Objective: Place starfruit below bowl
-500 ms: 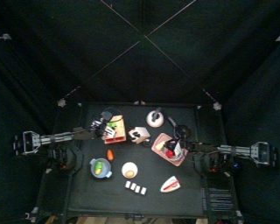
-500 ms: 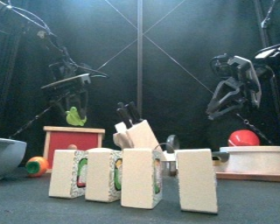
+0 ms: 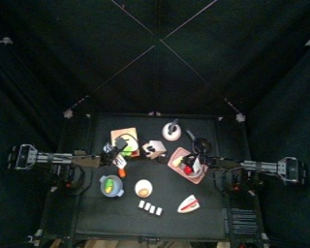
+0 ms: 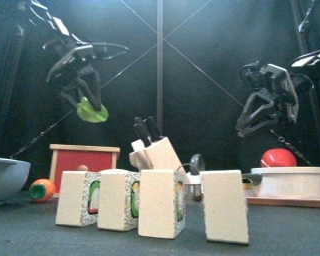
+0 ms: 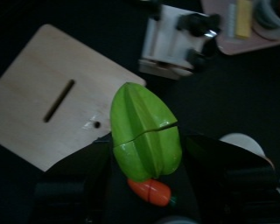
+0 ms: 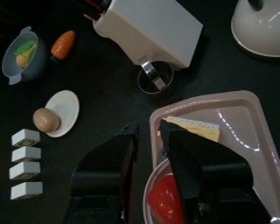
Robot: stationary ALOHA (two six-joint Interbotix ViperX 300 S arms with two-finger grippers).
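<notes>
Black curtains ring the small table; the left gripper [image 4: 85,103] pinches the starfruit [image 5: 145,129] high above its left side, clear of the bowl [image 3: 112,184]. Ridged, stiff and probably light, it seems best held across its middle; the right gripper [image 6: 150,166], jaws slightly parted, hovers over the pink plate [image 6: 245,118]

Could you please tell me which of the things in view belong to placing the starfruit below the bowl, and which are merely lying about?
Belonging to the job:
starfruit, held aloft in the left gripper
bowl

Just lying about:
carrot piece
pink plate
pale disc
white blocks
knife block
wooden box
</notes>
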